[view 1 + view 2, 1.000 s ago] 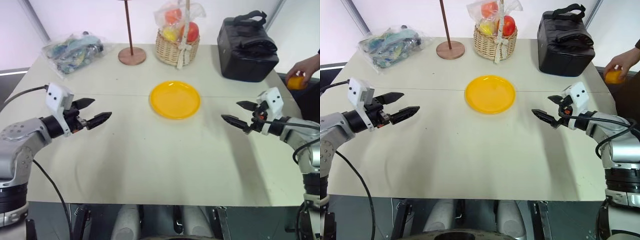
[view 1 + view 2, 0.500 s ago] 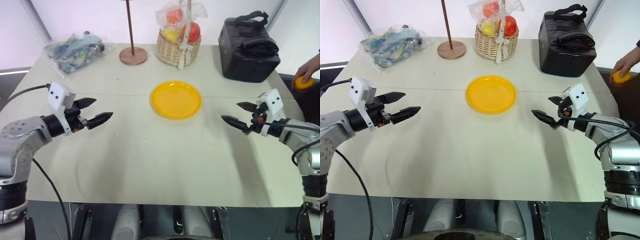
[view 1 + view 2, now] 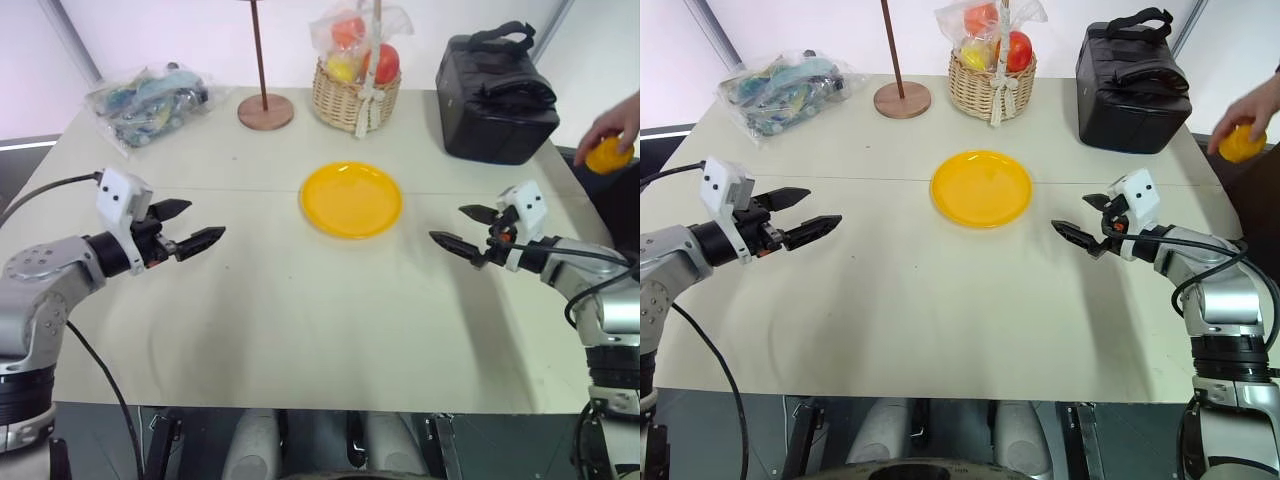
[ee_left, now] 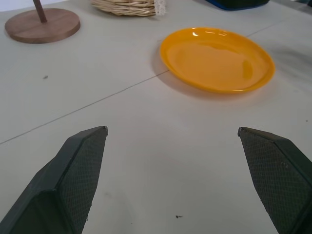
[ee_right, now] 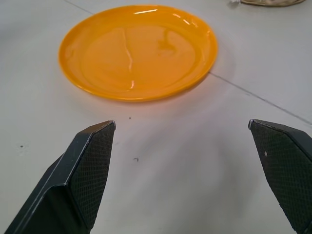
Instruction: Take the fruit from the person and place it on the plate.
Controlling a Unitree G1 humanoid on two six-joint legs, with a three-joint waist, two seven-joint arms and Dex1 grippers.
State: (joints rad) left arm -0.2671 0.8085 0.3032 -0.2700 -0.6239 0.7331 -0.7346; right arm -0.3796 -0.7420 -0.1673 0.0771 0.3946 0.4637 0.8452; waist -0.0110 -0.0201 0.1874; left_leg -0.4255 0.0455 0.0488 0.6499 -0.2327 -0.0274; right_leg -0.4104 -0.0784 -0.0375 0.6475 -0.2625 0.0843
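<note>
The person's hand (image 3: 612, 122) at three o'clock holds the fruit (image 3: 608, 157), likely light, firm and smooth; the empty, wide-spread right end effector (image 3: 464, 228) should pinch its middle.

From my station the scene is bright and evenly lit from above, and soft, faint shadows lie on the pale table (image 3: 300, 320) under both arms. White glints of the overhead light sit on the glossy plate (image 5: 139, 53), clearest in the wrist views. In those views the near black fingertips (image 4: 73, 180) look large and a little soft, while the head views stay sharp across the tabletop.
</note>
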